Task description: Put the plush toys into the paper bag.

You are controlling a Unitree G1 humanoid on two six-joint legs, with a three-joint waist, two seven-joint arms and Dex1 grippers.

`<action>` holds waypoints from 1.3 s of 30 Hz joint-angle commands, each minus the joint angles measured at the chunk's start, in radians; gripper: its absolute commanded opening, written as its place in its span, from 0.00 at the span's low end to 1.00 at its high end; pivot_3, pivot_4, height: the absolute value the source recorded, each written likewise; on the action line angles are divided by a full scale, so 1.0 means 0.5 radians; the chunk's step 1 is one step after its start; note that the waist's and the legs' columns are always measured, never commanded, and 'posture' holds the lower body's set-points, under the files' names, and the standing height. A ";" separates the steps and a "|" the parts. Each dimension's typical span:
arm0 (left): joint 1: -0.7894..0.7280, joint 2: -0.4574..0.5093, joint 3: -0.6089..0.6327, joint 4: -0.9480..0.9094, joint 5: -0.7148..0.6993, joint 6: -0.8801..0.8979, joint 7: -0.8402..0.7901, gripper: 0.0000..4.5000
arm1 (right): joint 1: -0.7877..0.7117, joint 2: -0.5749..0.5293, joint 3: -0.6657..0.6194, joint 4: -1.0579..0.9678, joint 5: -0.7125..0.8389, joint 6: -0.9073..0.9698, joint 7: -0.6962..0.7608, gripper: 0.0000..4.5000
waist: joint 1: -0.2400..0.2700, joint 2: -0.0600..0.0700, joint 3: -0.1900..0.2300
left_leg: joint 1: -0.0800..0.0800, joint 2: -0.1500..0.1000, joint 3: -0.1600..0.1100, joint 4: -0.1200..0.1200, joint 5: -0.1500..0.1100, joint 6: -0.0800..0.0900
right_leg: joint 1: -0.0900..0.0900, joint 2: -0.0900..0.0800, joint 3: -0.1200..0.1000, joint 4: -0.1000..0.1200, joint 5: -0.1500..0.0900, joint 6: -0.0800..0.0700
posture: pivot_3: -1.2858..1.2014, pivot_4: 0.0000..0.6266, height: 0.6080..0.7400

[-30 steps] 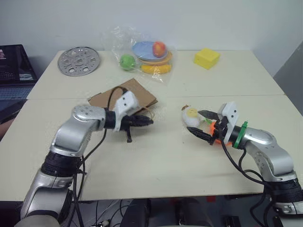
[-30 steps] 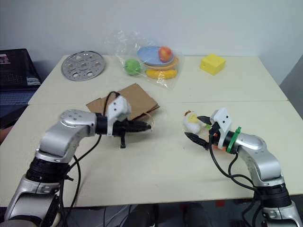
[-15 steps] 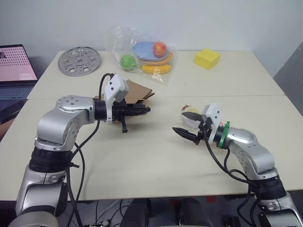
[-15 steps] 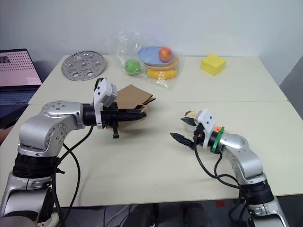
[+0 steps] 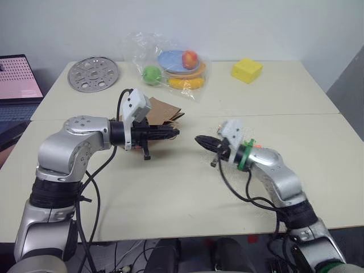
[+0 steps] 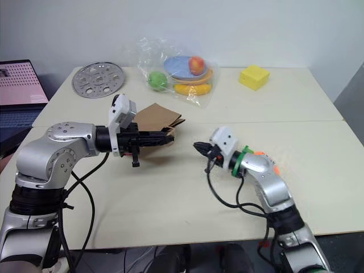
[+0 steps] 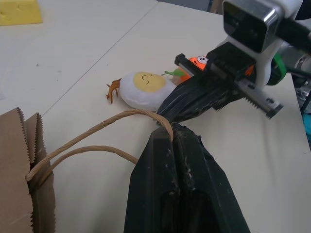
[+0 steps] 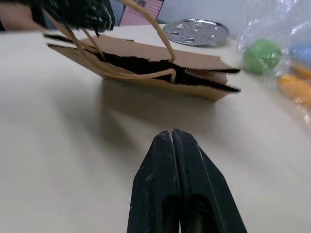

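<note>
Two cream tables butt together along a seam under my head camera, with a pale wall behind and a laptop at the far left. At the back sit a perforated metal disc, a clear bag of toy fruit and a yellow block. My left gripper is clenched on a twine handle of the paper bag, which is partly lifted off the table behind it. My right gripper is clenched on nothing, its tips pointing toward the left one.

From the left wrist, I see the handle pinched between the fingers, the egg toy lying on the table just past the right gripper, and the carrot toy close behind the egg.

From the right wrist, the closed fingers face the bag's mouth, slightly parted.
</note>
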 commanded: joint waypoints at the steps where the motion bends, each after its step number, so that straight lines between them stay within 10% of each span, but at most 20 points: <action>1: -0.039 0.055 0.080 -0.046 -0.056 -0.007 -0.016 0.00 | -0.056 0.012 0.087 0.146 -0.192 -0.406 -0.016 0.01 | 0.001 0.000 0.000 | 0.000 0.000 0.000 0.000 0.000 0.000 | 0.000 0.000 -0.001 0.001 0.000 0.000 | 0.52 0.24 1.00; 7: -0.038 0.084 0.083 -0.048 -0.070 -0.010 -0.014 0.00 | -0.079 0.061 0.050 0.335 -0.176 -0.713 0.047 0.14 | 0.002 0.000 0.000 | 0.000 0.000 0.000 0.001 0.001 -0.001 | 0.000 0.000 0.000 0.003 0.000 0.000 | 0.52 0.24 1.00; 14: -0.026 0.091 0.069 -0.064 -0.052 -0.025 0.003 0.00 | -0.177 0.172 0.116 0.505 -0.347 -0.992 -0.061 0.68 | -0.012 0.000 0.000 | 0.004 0.000 -0.001 0.001 0.004 -0.005 | -0.001 0.000 0.000 0.012 0.000 0.000 | 0.52 0.24 1.00; 30: 0.007 0.064 0.084 -0.115 -0.081 -0.015 0.051 0.00 | -0.382 0.482 0.149 0.790 -0.334 -1.121 0.010 0.68 | -0.036 0.000 0.000 | 0.003 0.001 -0.002 0.000 0.010 -0.009 | -0.006 0.002 0.000 0.019 0.000 0.000 | 0.52 0.24 1.00; 39: 0.031 0.083 0.091 -0.110 -0.080 -0.034 0.071 0.00 | -0.369 0.472 0.145 0.814 -0.333 -1.166 0.042 0.00 | -0.036 0.000 0.000 | 0.003 0.001 -0.003 0.000 0.010 -0.010 | -0.007 0.002 0.000 0.019 0.000 0.000 | 0.52 0.24 1.00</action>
